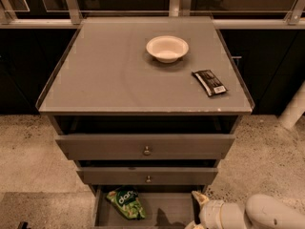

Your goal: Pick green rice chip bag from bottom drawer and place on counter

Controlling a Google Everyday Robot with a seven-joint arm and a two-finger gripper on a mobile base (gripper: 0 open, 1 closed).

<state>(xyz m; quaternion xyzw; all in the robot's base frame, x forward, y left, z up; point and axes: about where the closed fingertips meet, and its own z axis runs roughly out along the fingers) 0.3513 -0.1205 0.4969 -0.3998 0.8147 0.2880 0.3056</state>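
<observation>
In the middle of the frame, a grey cabinet (66, 128) is standing on a speckled floor (28, 151), and its flat table (105, 80) with a thin raised rim is filling most of the upper half. Below the table, three drawers are stepping down towards the lower edge. The wide top drawer (105, 147) is sitting slightly pulled out. The middle drawer (181, 176) is sitting under it, narrower in the picture. The bottom drawer (167, 213) is standing open at the lower centre, showing its flat grey floor.

At the lower right corner, a thick white arm (271, 213) is reaching in from the right edge. A pale bowl (167, 48) is resting upright on the table, right of centre towards the back. The green rice chip bag (126, 203) is lying inside the bottom drawer at its left end, with its white lettering facing up. A small black wrapper (209, 82) is lying flat on the table near the right rim, apart from the bowl.

The pincer (197, 210) is hanging at the right end of the bottom drawer, well apart from the bag. Its fingers are apart. A small round knob (147, 150) is sitting at the centre of the top drawer front.
</observation>
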